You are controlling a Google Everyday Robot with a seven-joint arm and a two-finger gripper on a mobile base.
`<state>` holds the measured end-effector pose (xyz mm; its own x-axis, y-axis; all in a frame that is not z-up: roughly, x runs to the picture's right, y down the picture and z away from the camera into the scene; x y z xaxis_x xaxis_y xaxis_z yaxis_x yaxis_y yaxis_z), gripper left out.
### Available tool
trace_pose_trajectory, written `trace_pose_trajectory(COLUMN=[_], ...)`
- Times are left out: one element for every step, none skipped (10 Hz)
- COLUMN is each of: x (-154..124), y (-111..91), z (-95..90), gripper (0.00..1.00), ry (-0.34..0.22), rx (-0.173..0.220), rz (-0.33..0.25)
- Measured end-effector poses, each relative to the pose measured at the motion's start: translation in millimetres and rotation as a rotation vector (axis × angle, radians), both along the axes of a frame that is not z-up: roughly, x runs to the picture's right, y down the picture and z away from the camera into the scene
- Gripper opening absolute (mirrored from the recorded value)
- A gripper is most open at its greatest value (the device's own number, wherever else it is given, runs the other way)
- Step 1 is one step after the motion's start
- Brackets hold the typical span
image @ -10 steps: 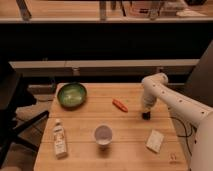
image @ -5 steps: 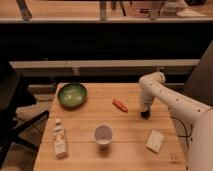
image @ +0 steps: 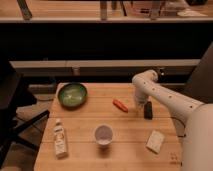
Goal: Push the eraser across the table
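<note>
The eraser is a small black oblong block lying on the right half of the light wooden table. My white arm reaches in from the right, bends at a joint above the table and points down. The gripper hangs just left of the eraser, close beside it, between the eraser and the orange-red carrot-like piece. I cannot tell whether it touches the eraser.
A green bowl sits at the back left. A white cup stands front centre. A small bottle lies at the front left. A pale white block lies at the front right. A dark chair stands left of the table.
The arm's upper joint has shifted left over the last second, and the gripper has moved slightly left with it. The eraser stays in about the same place.
</note>
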<state>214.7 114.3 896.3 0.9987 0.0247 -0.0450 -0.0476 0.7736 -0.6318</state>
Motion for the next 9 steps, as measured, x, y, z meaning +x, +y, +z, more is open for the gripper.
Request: trace_pose_trajectory(x=[-2.3, -7.0, -9.1, -0.9, 8.2, 9.3, 4.8, 2.5, 6.0], y=[-1.7, -5.9, -8.4, -11.8, -14.0, -15.6, -18.8, -20.4, -22.1], z=[0.9, 4.1, 6.5, 9.3, 10.4, 12.1, 13.5, 12.8, 13.7], gripper=[0.00, 0.00, 0.00, 0.00, 0.00, 0.00, 0.00, 0.00, 0.00], ry=[-0.001, -0.005, -0.010, -0.007, -0.001, 0.001, -0.004, -0.010, -0.008], rx=[-0.002, -0.003, -0.006, -0.008, -0.009, -0.012, -0.011, -0.014, -0.016], rz=[-0.007, -0.002, 0.005, 0.007, 0.002, -0.002, 0.000, 0.008, 0.002])
